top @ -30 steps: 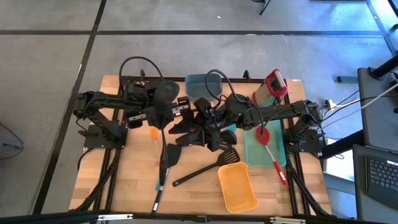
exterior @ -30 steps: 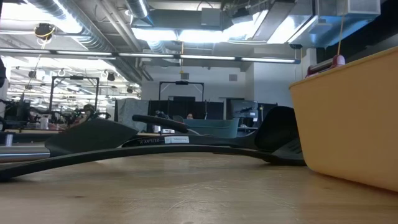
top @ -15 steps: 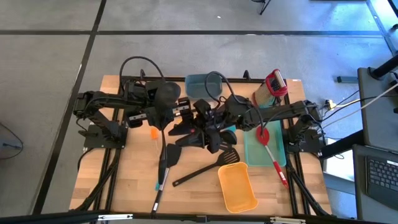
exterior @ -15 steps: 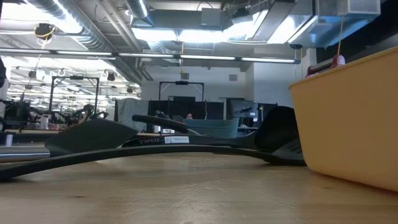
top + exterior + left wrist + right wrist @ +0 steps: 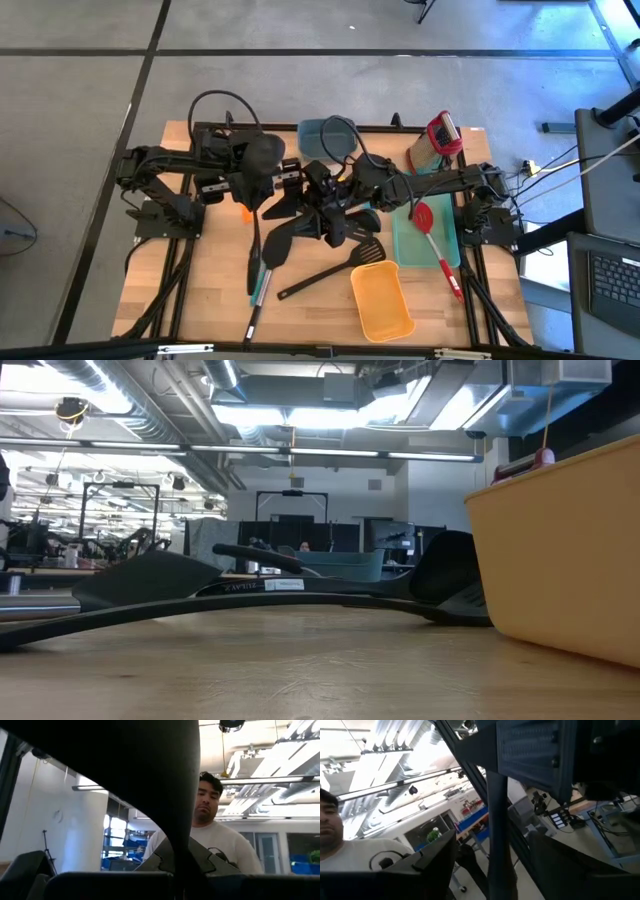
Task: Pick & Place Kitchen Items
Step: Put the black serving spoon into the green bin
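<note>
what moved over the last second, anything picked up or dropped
The long black-headed utensil in the shut left gripper swung, its handle end drifting toward the table's left. The right gripper crept left at the pile, open. Nothing newly grasped or released. The yellow bin, teal tray and red spoon stayed put.

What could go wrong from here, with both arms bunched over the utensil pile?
1. The left gripper and the open right gripper sit very near each other mid-table; if either moves, it could clip the other.
2. The left gripper looks shut on a long black utensil. Its handle hangs well above the other utensils and may fall on them if let go.
</note>
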